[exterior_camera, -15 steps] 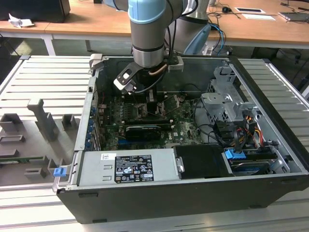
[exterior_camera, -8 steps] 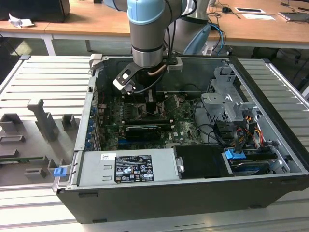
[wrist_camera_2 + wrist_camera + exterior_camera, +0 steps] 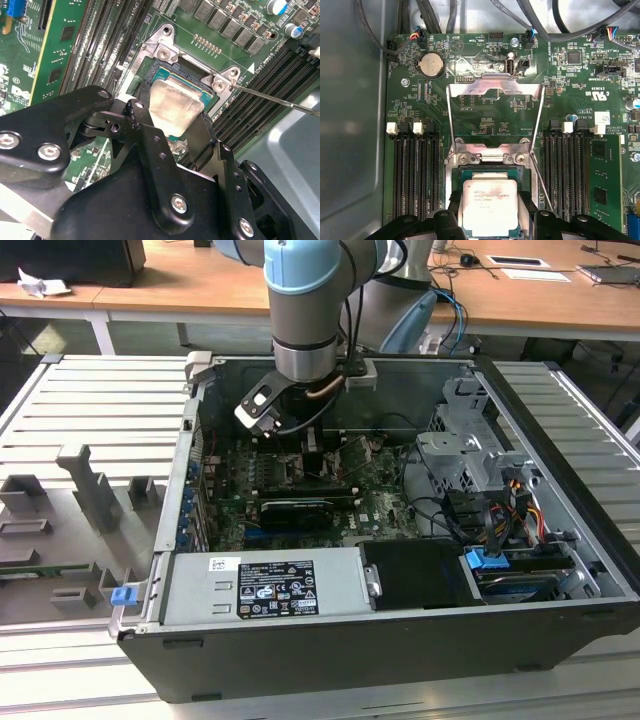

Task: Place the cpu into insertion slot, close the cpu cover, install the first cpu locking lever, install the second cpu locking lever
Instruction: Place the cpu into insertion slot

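Closest in both wrist views is the black, jointed gripper (image 3: 176,125), its fingers (image 3: 150,145) clamped on two opposite sides of the cpu (image 3: 175,102). Around everything stands the open computer case (image 3: 350,660), whose walls ring the work area. The arm (image 3: 305,300) drops straight down into the case, directly over the insertion slot (image 3: 489,173). The green motherboard (image 3: 600,75) spreads flat around the slot. Banks of long black memory slots (image 3: 417,180) flank the slot closely on two sides, leaving narrow margins beside the fingers. The cpu cover (image 3: 494,84) is swung up from the edge of the slot farthest from the gripper, so the slot is open from above. The cpu sits within the slot's metal rim, silvery top upward, between the fingers. Whether it is fully seated cannot be told. A thin locking lever (image 3: 275,99) angles away from one corner of the slot.
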You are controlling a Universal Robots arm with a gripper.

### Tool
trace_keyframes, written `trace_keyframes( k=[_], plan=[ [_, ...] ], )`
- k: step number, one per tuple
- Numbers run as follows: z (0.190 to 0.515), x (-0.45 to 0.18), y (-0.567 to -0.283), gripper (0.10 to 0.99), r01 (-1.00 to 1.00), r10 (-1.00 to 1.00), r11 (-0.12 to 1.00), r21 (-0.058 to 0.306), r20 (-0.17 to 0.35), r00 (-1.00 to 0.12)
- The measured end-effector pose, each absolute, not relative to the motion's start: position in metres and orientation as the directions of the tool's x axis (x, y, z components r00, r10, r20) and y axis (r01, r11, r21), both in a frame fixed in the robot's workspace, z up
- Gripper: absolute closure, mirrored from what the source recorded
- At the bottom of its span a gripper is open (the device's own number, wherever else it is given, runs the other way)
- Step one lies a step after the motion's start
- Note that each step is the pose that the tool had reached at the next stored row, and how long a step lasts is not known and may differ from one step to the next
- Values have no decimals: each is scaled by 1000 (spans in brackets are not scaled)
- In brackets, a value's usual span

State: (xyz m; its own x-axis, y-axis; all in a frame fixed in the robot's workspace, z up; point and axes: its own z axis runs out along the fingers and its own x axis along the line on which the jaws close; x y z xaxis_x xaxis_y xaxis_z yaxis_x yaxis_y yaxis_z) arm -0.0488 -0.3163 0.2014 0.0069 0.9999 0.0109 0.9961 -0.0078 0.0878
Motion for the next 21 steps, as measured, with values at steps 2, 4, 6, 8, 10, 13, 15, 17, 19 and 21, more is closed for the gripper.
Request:
trace_keyframes(
  k=[2,4,6,8,10,13,15,17,19,21],
  plan=[
    [201,-49,-316,557,996,1000,-8,88,11,7],
    [201,-49,-316,557,996,1000,-8,88,11,7],
    [201,-49,-316,557,996,1000,-8,88,11,7],
    [201,-49,-316,545,996,1000,-8,88,11,7],
    [201,-49,-316,482,996,1000,-8,88,11,7],
    [201,-49,-316,482,996,1000,-8,88,11,7],
    [201,-49,-316,494,996,1000,-8,88,11,7],
    [202,-49,-316,561,996,1000,-10,88,11,9],
    [202,-48,-316,561,996,1000,-18,88,10,17],
    [201,-48,-316,561,995,999,-37,88,10,37]
  ],
)
